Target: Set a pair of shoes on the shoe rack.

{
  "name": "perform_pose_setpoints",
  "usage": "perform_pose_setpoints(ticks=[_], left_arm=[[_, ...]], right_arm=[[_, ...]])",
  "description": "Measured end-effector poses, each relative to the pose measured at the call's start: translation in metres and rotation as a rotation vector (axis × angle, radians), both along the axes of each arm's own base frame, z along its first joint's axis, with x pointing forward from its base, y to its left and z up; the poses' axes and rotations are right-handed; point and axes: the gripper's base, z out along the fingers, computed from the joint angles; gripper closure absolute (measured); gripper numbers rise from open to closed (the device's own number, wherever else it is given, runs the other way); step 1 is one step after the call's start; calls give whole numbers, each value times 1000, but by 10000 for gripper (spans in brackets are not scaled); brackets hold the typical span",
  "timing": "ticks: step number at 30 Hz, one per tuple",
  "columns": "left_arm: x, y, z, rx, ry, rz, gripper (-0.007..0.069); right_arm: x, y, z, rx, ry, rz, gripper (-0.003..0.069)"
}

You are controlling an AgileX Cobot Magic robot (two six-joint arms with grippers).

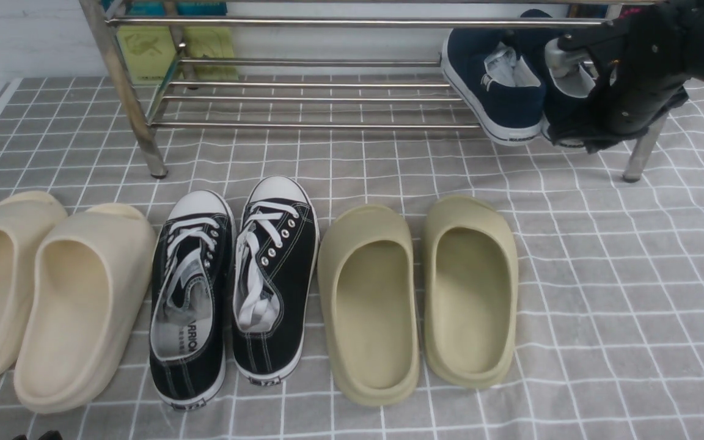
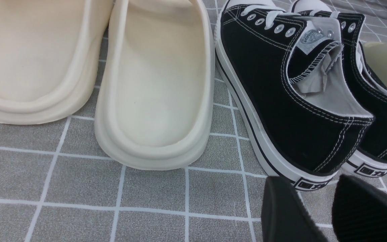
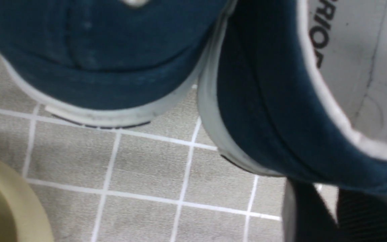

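Grey checked counter (image 1: 602, 275) carries the steel shoe rack (image 1: 303, 98) across the frame's top. Its lower shelf holds the navy pair (image 1: 492, 91) at upper right, heels overhanging. Canvas looks light and soft; the firmer heel rim suits gripping, and the right claw (image 3: 336, 201) is part open there. Left claw (image 2: 324, 201) hangs released.

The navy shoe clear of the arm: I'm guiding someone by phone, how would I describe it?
Find the steel shoe rack at the back and follow its lower bars to the right end. Two navy slip-ons sit there; the left navy shoe, fully visible with white paper inside, is yours, while the other navy shoe is partly hidden by the black right end effector.
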Motion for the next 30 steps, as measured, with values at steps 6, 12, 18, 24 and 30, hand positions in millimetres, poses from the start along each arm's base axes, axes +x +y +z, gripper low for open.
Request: perform_pose_setpoints(ticks=[6, 12, 18, 24, 30], left_arm=[[0, 0, 0, 0, 0, 0, 386], [0, 0, 0, 0, 0, 0, 386], [0, 0, 0, 0, 0, 0, 386], [0, 0, 0, 0, 0, 0, 386], [0, 0, 0, 0, 0, 0, 386]], right_arm=[[-9, 0, 21, -4, -12, -10, 165], [-43, -5, 99, 25, -155, -22, 167], [-138, -21, 224, 55, -447, -7, 506], [-247, -38, 277, 94, -738, 20, 662], [-340, -46, 245, 168, -1147, 115, 661]])
